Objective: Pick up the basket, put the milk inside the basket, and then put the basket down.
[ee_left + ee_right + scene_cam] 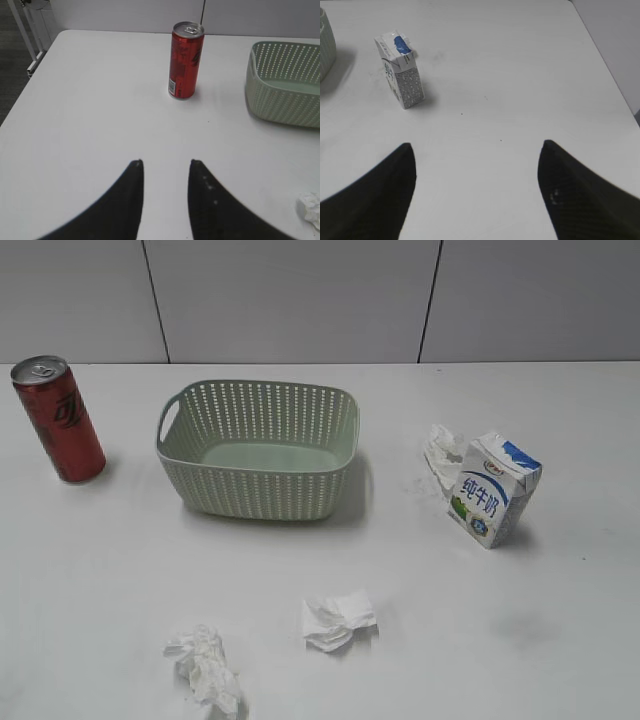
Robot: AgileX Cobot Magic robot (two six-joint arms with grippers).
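The pale green lattice basket (258, 448) stands empty on the white table, left of centre; its end shows in the left wrist view (285, 82) and its corner in the right wrist view (325, 42). The milk carton (493, 490), white with a blue top, stands upright to the basket's right; it also shows in the right wrist view (401, 69). Neither gripper appears in the exterior view. My left gripper (165, 162) is open with a narrow gap and empty, over bare table short of the can. My right gripper (477, 145) is wide open and empty, short of the milk.
A red soda can (58, 418) stands left of the basket, also in the left wrist view (186, 60). Crumpled tissues lie behind the milk (440, 452), at front centre (338, 621) and front left (207, 668). The table's left edge (20, 100) and right edge (607, 65) are near.
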